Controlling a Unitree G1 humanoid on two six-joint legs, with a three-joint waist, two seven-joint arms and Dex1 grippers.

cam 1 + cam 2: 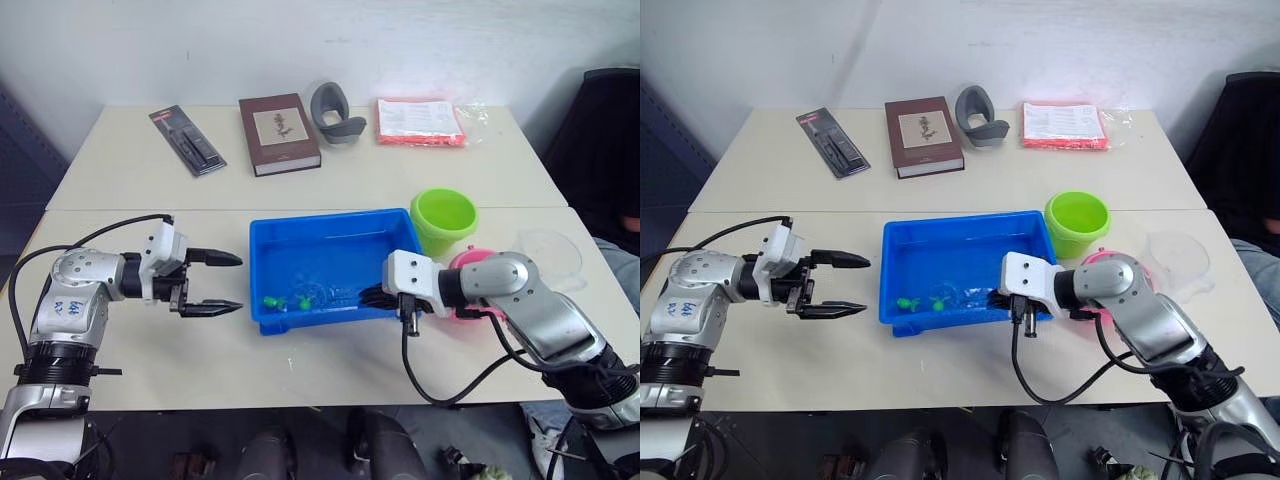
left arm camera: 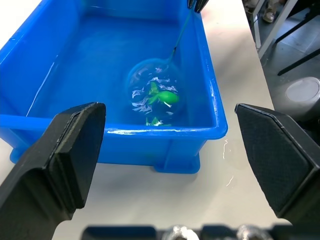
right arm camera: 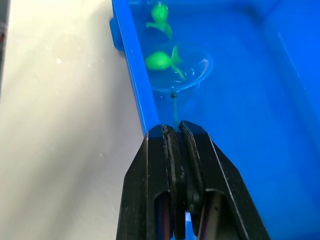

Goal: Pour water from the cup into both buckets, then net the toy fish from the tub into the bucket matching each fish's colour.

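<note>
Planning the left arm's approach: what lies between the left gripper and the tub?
Only bare table. In the left eye view, the left gripper hangs open beside the tub, nothing between.

Both arms are showing silver-grey rounded shells over black joints. The left arm (image 1: pixel 75 300) is carrying blue handwritten marks on its shell and a black ribbed collar below. A white block is sitting at each wrist, and black cables are looping from both blocks back along the arms. The left gripper (image 1: pixel 225 283) is wearing two black, tapering, pointed fingers (image 2: pixel 65 160) with broad, faceted inner faces. The right gripper (image 3: pixel 176 131) is showing narrow black fingers (image 3: pixel 197 170) with slotted backs.
</note>
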